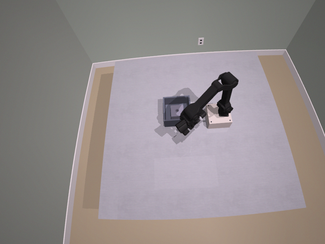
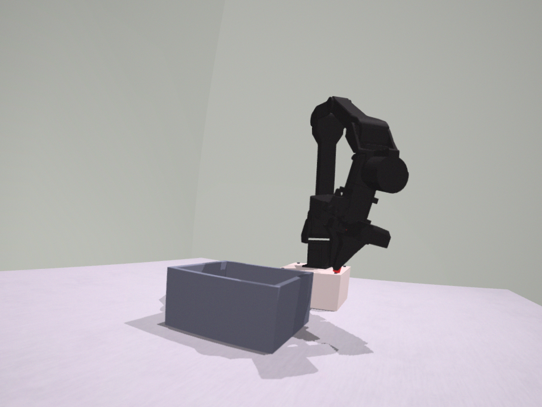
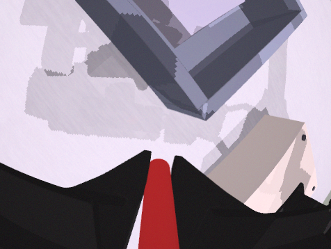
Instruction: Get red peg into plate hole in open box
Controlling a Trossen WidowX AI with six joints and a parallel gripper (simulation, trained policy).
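Observation:
The red peg (image 2: 337,271) (image 3: 158,205) is between the fingers of my gripper (image 2: 336,266) (image 3: 161,160), which is shut on it. In the wrist view the peg runs lengthwise between the fingertips, its rounded end close to their tips. The peg is raised above the table. In the top view the peg and fingertips are hidden under the arm. The open blue-grey box (image 1: 169,122) (image 2: 221,309) (image 3: 229,85) stands beside the gripper, which is outside it. The plate (image 1: 173,114) with its dark hole shows at the box's bottom, partly covered by the arm.
The pale base block (image 1: 219,125) (image 2: 327,291) (image 3: 254,146) carries the arm and stands right of the box in the top view. The box walls rise from the table (image 1: 136,162) (image 2: 78,350). Shadows of the arm fall over the box and the table around it.

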